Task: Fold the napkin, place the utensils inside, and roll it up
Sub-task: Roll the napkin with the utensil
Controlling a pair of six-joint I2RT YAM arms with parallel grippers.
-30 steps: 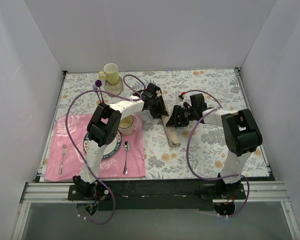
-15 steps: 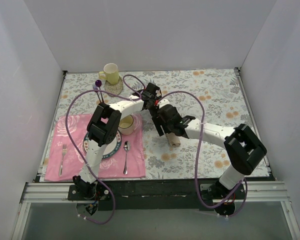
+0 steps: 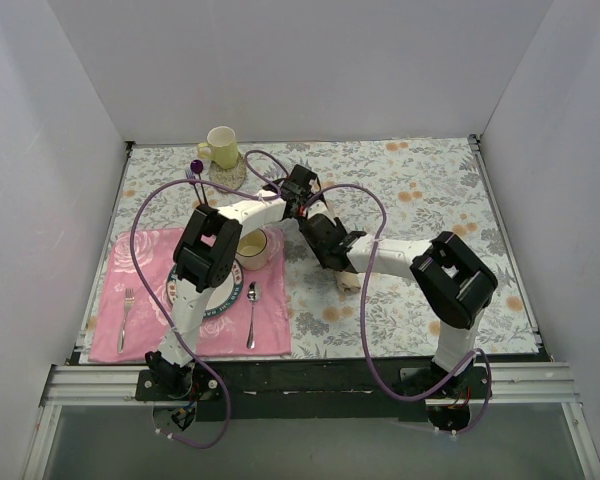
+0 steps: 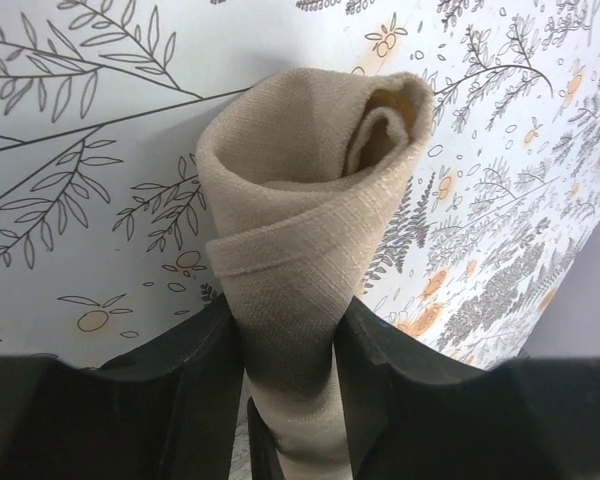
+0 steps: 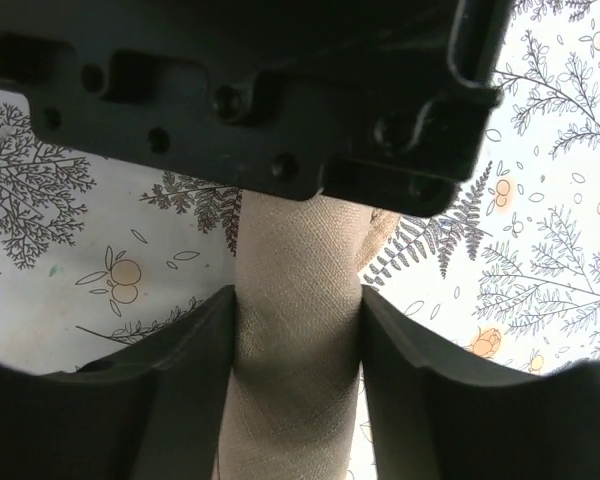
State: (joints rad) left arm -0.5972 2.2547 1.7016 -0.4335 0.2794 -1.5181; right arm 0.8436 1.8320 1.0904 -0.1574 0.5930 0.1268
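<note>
The rolled napkin is pinched by the left gripper and, likewise, by the right gripper. It is held over the middle of the tablecloth, at 3 o'clock from the pink placemat.

light: bright, even, from overhead, bounced by white walls | shadows: faint, soft beneath the arms | top view: sharp edge to edge | wrist views: napkin weave crisp, black fingers close to lens dark, detail lost | tablecloth washed pale
</note>
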